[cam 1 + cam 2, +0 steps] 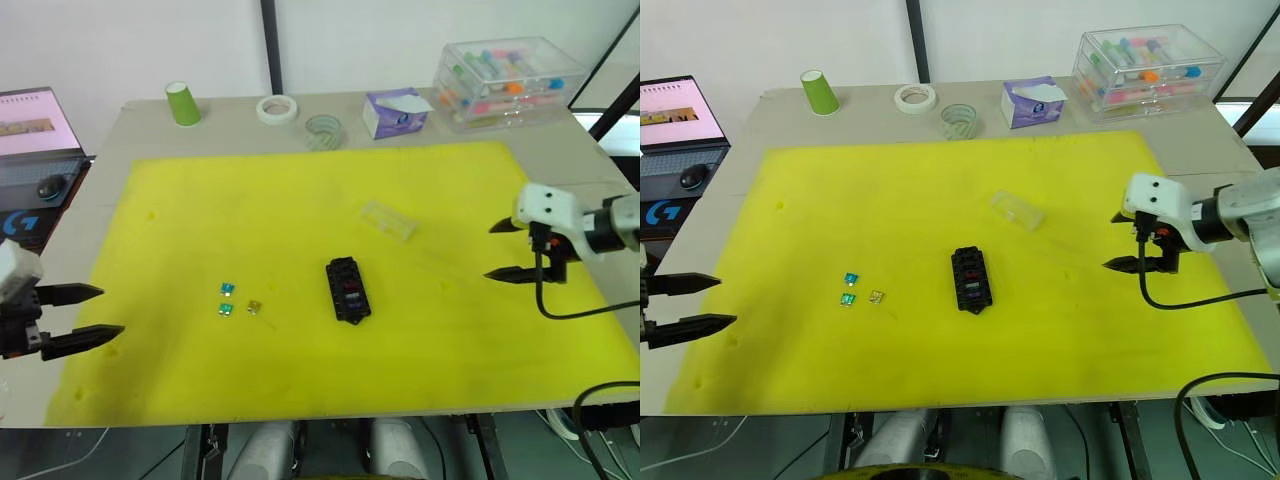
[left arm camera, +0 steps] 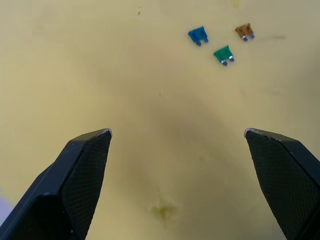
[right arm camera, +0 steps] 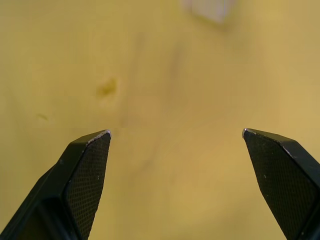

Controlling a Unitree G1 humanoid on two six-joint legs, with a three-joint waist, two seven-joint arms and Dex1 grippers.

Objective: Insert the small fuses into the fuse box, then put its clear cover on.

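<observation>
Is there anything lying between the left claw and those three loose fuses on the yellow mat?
Nothing visible. The left claw is open at the mat's left edge, and only bare yellow mat lies between it and the three loose fuses. The fuse box sits beyond them, further right.

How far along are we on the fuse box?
Partly done: the fuse box appears to hold some fuses, a red one visible. Nothing in hand: left gripper and right gripper hover open. Left: three loose fuses on the yellow mat, then the clear cover, lying apart.
</observation>
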